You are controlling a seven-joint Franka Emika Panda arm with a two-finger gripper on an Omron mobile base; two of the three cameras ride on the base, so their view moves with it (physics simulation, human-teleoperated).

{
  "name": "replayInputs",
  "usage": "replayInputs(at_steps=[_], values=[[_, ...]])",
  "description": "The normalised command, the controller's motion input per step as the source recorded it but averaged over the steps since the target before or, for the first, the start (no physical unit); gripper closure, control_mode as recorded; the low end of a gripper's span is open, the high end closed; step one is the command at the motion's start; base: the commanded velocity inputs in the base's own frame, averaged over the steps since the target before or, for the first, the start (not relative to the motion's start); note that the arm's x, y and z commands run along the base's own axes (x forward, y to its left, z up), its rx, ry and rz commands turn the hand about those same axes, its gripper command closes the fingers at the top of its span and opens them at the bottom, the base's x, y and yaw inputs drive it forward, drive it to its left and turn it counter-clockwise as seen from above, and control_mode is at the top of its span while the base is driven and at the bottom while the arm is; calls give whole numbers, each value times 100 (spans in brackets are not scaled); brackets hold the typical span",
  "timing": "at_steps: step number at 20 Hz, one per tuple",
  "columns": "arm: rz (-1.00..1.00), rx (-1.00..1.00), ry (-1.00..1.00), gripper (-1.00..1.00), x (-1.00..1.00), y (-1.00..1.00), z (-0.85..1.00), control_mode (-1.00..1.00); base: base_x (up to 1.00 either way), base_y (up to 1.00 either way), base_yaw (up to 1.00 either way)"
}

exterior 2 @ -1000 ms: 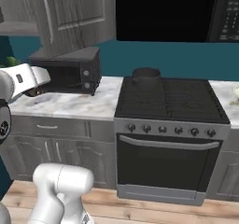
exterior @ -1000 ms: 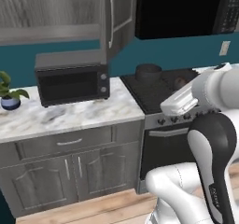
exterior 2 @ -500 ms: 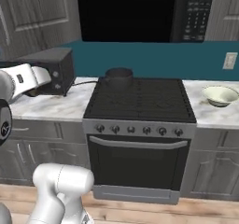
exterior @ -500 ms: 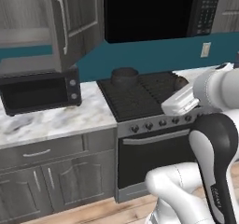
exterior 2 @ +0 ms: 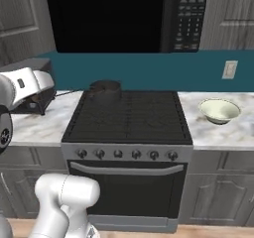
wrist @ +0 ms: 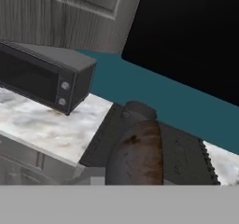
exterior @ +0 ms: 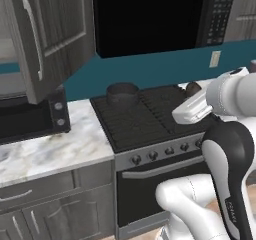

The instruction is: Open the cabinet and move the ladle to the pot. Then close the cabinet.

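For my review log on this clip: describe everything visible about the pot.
The pot is a short, wide, dark grey cylinder with matte sides and an open top; no lid or handles can be made out. It stands upright on the back left burner grate of the black stove, near the teal wall. The right base view shows it there too, and the hand view shows it beyond a brown, worn-looking object.

The white arm (exterior: 227,149) rises from the base at about five o'clock in the left base view, bends at a dark elbow joint and doubles back toward ten o'clock, ending in a white wrist (exterior: 192,109). In the right base view the forearm (exterior 2: 22,86) sits at nine o'clock, pointing right toward three o'clock. The fingertips cannot be made out, so how the jaws stand is unclear.
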Motion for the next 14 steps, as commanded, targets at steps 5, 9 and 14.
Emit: replayInputs(at_steps=[5,9,14], values=[[0,0,0,100,0,0,0,100,53,-23,-9],[0,0,0,100,0,0,0,100,21,-2,-2],[0,0,0,100,0,0,0,100,17,0,0]])
